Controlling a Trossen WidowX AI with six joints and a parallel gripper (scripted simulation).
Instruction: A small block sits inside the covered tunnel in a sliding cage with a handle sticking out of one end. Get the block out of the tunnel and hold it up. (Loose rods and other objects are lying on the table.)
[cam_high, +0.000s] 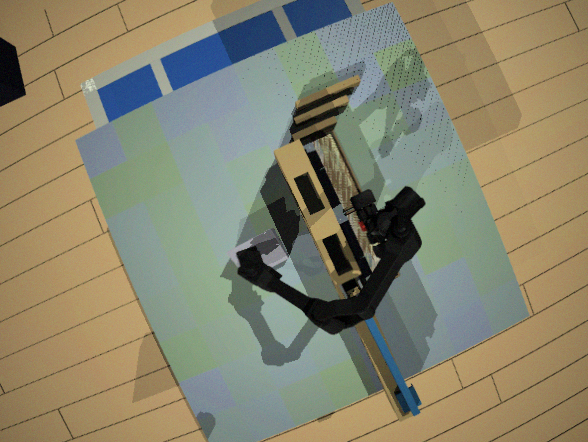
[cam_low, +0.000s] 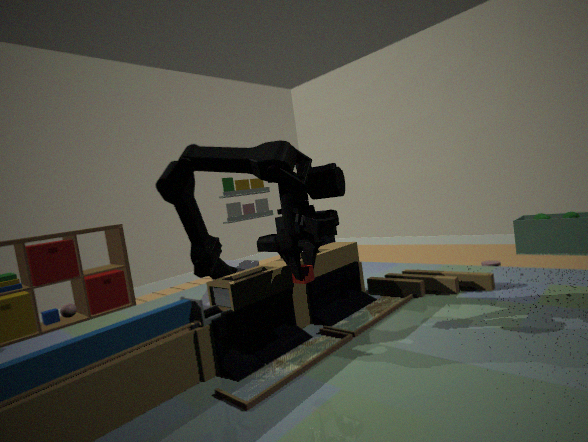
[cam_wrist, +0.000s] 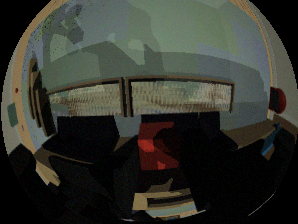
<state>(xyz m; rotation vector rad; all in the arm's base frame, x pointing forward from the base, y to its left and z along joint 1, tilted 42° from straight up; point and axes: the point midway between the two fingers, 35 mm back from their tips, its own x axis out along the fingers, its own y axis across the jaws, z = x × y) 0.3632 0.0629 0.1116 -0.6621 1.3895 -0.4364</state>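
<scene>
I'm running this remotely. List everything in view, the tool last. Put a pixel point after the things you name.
Block (cam_high: 363, 226) (cam_low: 303, 274) (cam_wrist: 156, 145): one, red, in the tool's fingers, raised beside the tunnel structure
Tunnel structure (cam_high: 318, 224) (cam_low: 339, 252): one, tan, mid-mat
Handle bar (cam_high: 382, 345) (cam_low: 100, 334): one, blue, at the structure's end
Tan boards (cam_high: 327, 94) (cam_low: 432, 282): three, past the far end
Cubby shelf (cam_low: 127, 270): one, wooden, exterior view's left
Green bin (cam_low: 550, 238): one, exterior view's right
Arm (cam_high: 392, 280) (cam_low: 225, 152): one, black, over the structure
Tool (cam_low: 303, 272): one, black, shut on the block

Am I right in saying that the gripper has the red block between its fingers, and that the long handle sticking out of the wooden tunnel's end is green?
The handle is blue, not green, as the top and exterior views show. The rest stands: the gripper has the red block between its fingers.
</scene>
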